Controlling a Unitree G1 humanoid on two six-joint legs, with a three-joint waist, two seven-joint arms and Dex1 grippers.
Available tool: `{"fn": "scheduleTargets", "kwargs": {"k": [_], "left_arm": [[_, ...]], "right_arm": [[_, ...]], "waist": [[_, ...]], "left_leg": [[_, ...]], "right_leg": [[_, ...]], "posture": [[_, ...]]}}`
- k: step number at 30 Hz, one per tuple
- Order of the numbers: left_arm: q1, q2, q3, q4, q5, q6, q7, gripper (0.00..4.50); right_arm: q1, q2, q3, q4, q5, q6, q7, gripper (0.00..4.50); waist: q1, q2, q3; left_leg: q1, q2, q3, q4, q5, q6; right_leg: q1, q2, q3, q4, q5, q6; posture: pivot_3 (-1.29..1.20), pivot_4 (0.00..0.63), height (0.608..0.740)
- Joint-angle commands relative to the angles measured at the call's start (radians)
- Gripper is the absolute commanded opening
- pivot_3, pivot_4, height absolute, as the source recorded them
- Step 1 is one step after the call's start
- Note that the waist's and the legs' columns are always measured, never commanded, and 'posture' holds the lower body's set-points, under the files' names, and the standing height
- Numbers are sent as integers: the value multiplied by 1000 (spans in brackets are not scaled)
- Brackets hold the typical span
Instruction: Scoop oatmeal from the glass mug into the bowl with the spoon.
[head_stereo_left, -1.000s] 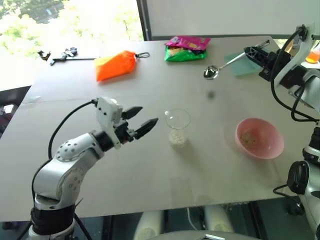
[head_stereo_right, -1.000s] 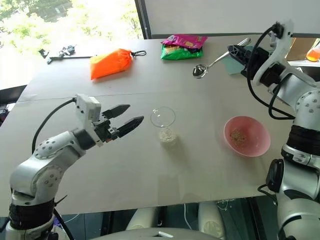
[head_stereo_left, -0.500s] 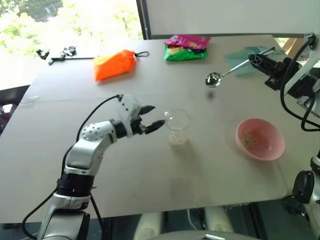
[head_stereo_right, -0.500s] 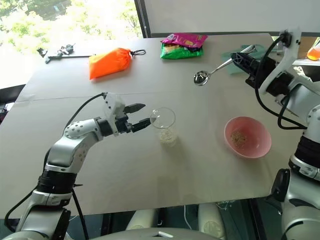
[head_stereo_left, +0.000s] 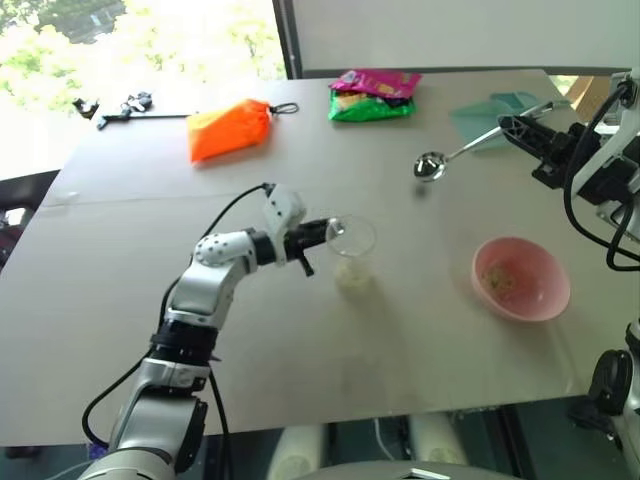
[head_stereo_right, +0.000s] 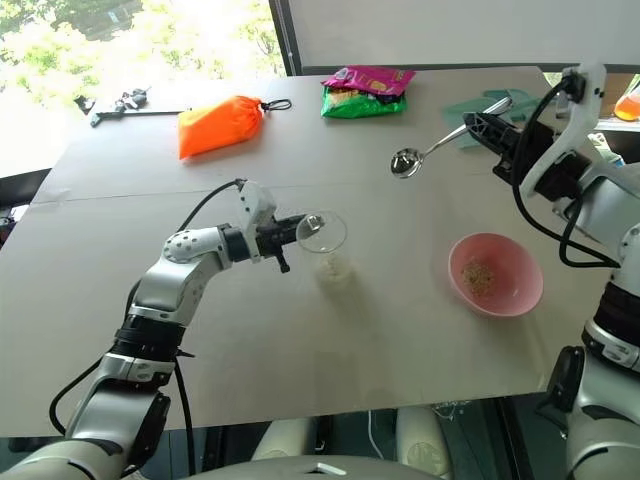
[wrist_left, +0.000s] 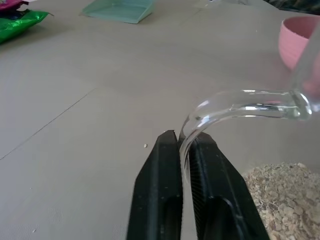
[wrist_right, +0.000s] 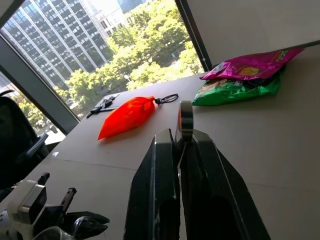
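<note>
The glass mug (head_stereo_left: 353, 248) stands mid-table with pale oatmeal (wrist_left: 285, 192) lying in its bottom. My left gripper (head_stereo_left: 322, 233) reaches in level from the left and is shut on the mug's glass handle, its fingers (wrist_left: 160, 190) pinching the clear curve. The pink bowl (head_stereo_left: 520, 277) sits to the right of the mug with a little oatmeal (head_stereo_left: 498, 277) inside. My right gripper (head_stereo_left: 512, 127) hovers above the far right of the table, shut on the handle of the silver spoon (head_stereo_left: 431, 165). The spoon's oval end points left, above the table.
An orange pouch (head_stereo_left: 230, 130) and a green-and-pink snack packet (head_stereo_left: 373, 96) lie at the back of the table. A teal scoop (head_stereo_left: 488, 115) rests behind the spoon. Small black parts (head_stereo_left: 115, 107) sit at the far left corner. The table's front edge (head_stereo_left: 330, 415) runs close to me.
My left gripper has moved right to the mug and closed on its glass handle. The right gripper with the spoon has shifted only slightly.
</note>
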Motion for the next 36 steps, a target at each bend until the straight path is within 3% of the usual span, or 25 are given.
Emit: {"fn": "scheduleTargets", "kwargs": {"k": [1,9,13,20,28,32,36], "left_arm": [[-16,-18,29,-53,-12,46,55,29],[-158,-150,-1,-30,71,97,262,29],[-265,-224,-52,120,193,-23,356,29],[-363,-293,-87,285,279,-147,399,29],[-422,-344,-55,318,270,-150,414,29],[-419,-347,-35,256,244,-103,415,29],[-406,-336,-23,205,231,-58,419,29]], "right_arm": [[4,-32,-30,-59,35,-12,8,0],[0,-102,-44,-87,49,-35,51,0],[-21,-159,-69,-92,76,-46,87,0],[-60,-213,-69,-106,127,-48,61,0],[-12,-223,21,-199,79,-58,75,0],[6,-231,98,-214,-30,-101,131,0],[2,-224,94,-184,-59,-124,165,0]], "waist": [[0,0,0],[4,-1,1],[4,-1,1],[0,-1,1],[5,-2,1],[2,-2,1],[3,-2,1]], "left_leg": [[0,0,0,0,0,0],[-2,-1,-1,1,0,0],[-2,-1,0,1,0,0],[-2,-1,2,0,0,0],[-3,-1,1,0,0,0],[-2,-1,0,0,0,0],[-3,-1,0,0,0,0]], "right_leg": [[0,0,0,0,0,0],[0,0,-1,0,0,0],[0,0,-1,0,0,0],[-1,0,-1,0,0,0],[-1,-1,-1,-1,0,0],[-1,-1,-1,-1,0,0],[-1,-1,-1,-1,0,0]], "posture": [[0,150,740],[0,150,740],[0,150,740],[0,150,740],[0,150,740],[0,150,740],[0,150,740]]}}
